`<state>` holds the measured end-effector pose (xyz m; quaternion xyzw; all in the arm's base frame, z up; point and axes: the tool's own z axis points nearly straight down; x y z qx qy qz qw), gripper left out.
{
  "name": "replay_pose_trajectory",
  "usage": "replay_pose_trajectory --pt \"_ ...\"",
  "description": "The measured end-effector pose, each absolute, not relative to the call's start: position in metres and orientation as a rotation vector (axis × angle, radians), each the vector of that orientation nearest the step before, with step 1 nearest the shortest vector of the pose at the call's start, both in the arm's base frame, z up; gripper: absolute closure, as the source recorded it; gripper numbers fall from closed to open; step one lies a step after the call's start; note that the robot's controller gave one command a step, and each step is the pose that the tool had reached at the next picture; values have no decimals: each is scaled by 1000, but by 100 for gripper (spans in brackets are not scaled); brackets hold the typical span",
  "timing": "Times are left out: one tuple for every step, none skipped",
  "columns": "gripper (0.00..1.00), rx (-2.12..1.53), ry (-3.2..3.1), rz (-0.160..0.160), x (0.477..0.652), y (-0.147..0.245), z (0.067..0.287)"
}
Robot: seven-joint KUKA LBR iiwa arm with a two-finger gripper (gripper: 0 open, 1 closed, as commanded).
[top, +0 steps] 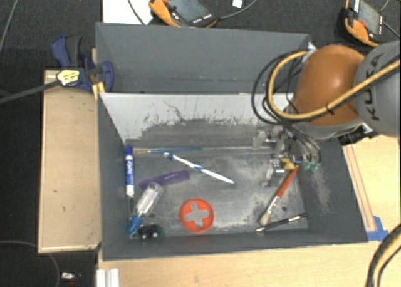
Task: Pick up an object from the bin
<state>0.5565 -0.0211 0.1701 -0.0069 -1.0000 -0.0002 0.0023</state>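
Observation:
My gripper (pixel 277 156) hangs low at the right side of the bin, below the arm's wrist. Its lower end is right at the upper tip of an orange-handled brush (pixel 280 193), which lies slanted down to the left on the bin floor. Whether the two touch I cannot tell. A thin black pen (pixel 283 221) lies almost level just below the brush's lower end, near the front wall.
A red disc with a white cross (pixel 197 214) lies front centre. To the left lie a white-and-blue toothbrush (pixel 202 168), a purple piece (pixel 170 178), a clear small bottle (pixel 147 198), a blue marker (pixel 130 170) and a small dark thing (pixel 149 232).

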Motion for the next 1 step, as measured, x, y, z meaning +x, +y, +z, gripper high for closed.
replay_pose_trajectory --pt "0 -20 -3145 0 558 -21 175"
